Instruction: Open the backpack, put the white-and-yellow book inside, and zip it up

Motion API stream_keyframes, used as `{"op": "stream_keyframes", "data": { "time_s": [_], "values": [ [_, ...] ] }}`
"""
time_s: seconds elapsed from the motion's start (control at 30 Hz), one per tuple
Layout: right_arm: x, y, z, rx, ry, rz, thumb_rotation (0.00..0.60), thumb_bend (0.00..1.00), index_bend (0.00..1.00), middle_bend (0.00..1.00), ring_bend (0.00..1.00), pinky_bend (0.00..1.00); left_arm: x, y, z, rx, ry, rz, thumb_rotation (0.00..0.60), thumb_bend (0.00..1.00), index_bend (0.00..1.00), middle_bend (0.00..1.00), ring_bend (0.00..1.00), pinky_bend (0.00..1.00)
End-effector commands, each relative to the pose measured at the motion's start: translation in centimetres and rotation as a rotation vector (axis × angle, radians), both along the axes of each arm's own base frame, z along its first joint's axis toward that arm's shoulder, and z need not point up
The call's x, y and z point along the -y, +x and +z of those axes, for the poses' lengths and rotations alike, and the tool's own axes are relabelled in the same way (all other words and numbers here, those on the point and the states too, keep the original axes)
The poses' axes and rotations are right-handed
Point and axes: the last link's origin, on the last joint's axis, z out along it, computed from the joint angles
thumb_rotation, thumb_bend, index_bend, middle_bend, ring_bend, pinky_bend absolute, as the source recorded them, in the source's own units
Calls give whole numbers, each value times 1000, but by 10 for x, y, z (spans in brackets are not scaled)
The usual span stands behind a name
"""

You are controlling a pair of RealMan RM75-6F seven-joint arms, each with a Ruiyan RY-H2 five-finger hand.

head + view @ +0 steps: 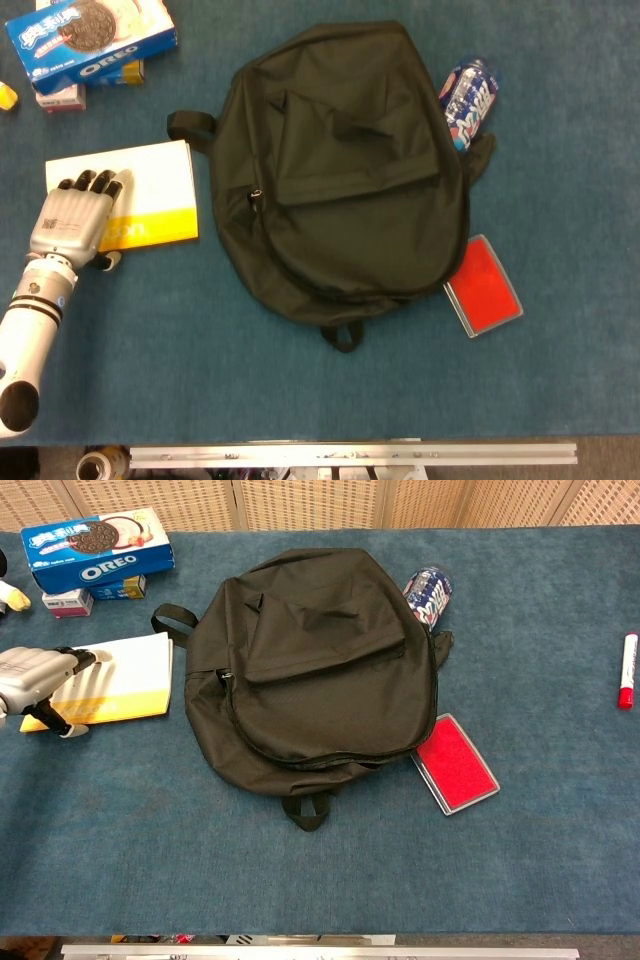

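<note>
We seem to be in a lab test setup: a blue-carpeted tabletop (pixel 560 820), an aluminium rail (pixel 350 455) at its edge, woven screens (pixel 300 500) behind, and assorted props.

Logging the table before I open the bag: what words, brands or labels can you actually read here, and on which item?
"OREO", on the blue cookie box; the Chinese characters above it are too blurred to read.
White-and-yellow book: lettering on the yellow band, partly covered by the left hand, unreadable.
Blue can: printing is blurred.
Small box under the cookie box: label too small.
Backpack, red case, marker: no readable text.
</note>
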Motion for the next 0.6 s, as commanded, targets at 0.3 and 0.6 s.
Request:
{"op": "stream_keyframes", "data": {
  "time_s": [0.3, 0.6],
  "values": [
    [-2, -3, 0, 10, 1, -10, 600, 74, 243, 359, 172, 229, -4, -4, -1, 1, 2, 27, 600, 204, 58, 128, 97, 183],
    [-4, -4, 2, 14, -2, -15, 600, 74, 242, 359, 172, 229, -7, -5, 0, 34, 22, 45, 600, 205, 72, 144, 108, 185]
  ]
}}
